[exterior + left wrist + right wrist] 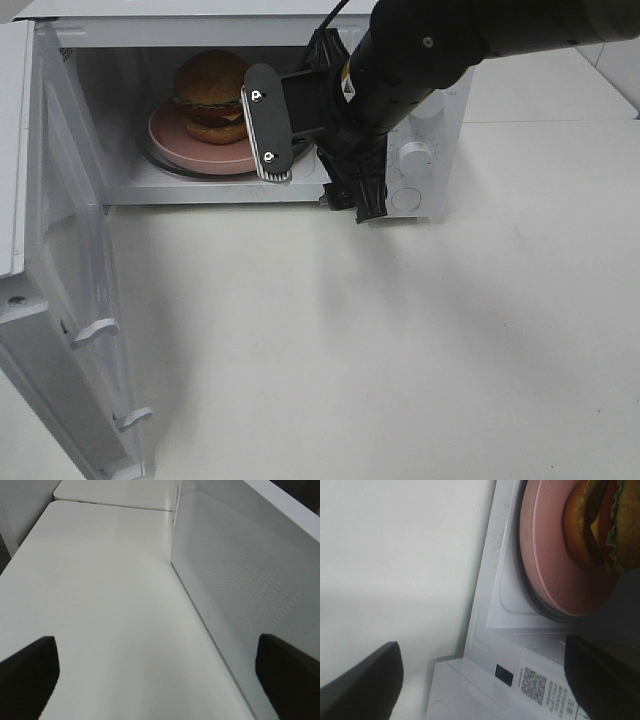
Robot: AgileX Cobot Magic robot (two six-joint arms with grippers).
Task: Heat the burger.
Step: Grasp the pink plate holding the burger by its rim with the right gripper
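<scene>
White tabletop, microwave open, burger inside on its plate.

Nearest lies the plain matte white table [400, 350], crossed by a soft grey shadow of the arm. At its left edge the microwave door [70, 300] stands swung wide. The left gripper [157, 680] hovers over the table just beside the door's dotted panel, jaws spread wide with nothing between them. Further in, the right gripper [320, 195] is turned on its side at the mouth of the white microwave [440, 150], its jaws also wide apart and empty. Inside the cavity the burger [212, 95] sits upright on the pink plate [200, 148], which rests on the dark-rimmed turntable [530, 595]. Beyond, a seam joins a second white tabletop [115, 495].
</scene>
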